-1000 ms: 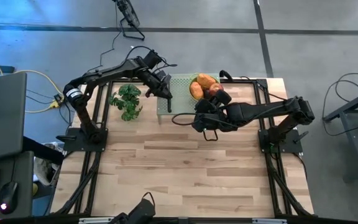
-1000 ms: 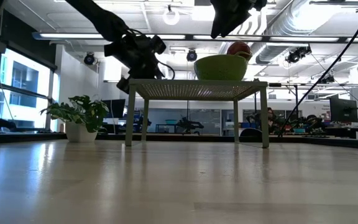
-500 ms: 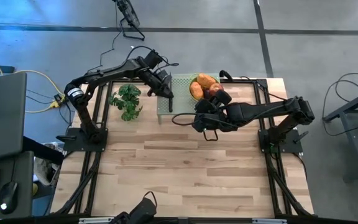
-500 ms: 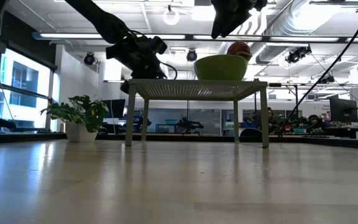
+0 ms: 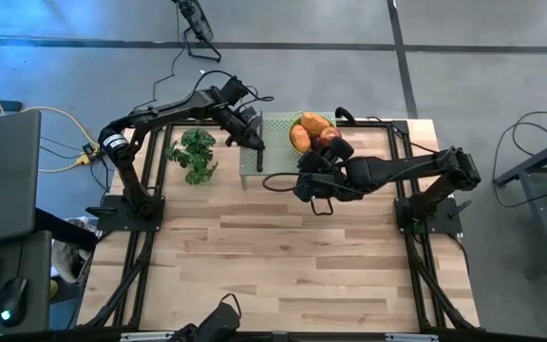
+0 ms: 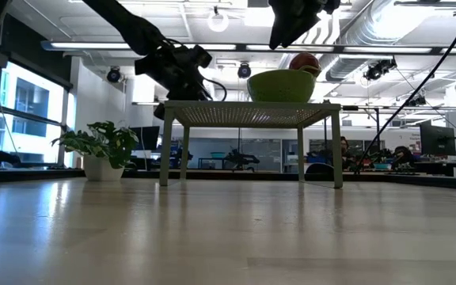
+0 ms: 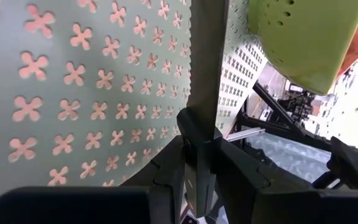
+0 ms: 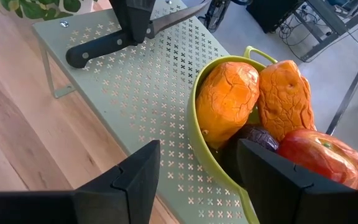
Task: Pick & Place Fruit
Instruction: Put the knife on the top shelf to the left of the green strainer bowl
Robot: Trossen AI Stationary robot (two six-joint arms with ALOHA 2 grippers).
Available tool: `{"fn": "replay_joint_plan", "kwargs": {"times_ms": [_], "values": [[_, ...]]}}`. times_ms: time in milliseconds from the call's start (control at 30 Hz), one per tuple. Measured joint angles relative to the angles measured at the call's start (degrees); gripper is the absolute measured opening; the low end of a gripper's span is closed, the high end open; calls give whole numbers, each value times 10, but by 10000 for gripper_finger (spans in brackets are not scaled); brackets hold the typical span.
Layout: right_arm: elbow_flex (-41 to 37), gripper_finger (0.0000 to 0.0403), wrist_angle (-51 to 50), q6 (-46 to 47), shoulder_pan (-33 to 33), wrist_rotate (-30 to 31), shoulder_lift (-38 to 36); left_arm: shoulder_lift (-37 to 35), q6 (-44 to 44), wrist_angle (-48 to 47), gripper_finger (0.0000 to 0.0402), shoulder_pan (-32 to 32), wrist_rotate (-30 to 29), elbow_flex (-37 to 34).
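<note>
Almost nothing changes: the left gripper [image 8: 134,22] stays clenched on the knife [image 8: 114,38], while the right gripper [image 8: 197,174] stays open before the bowl [image 8: 211,163], no fruit [image 8: 227,99] picked.

No text, label or number seems readable anywhere in these views.
</note>
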Motion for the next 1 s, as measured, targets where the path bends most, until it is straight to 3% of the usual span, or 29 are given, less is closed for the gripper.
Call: {"fn": "replay_joint_plan", "kwargs": {"times_ms": [1000], "values": [[0,206,0,0,0,0,0,0,48,0,80,0,-25,0]]}}
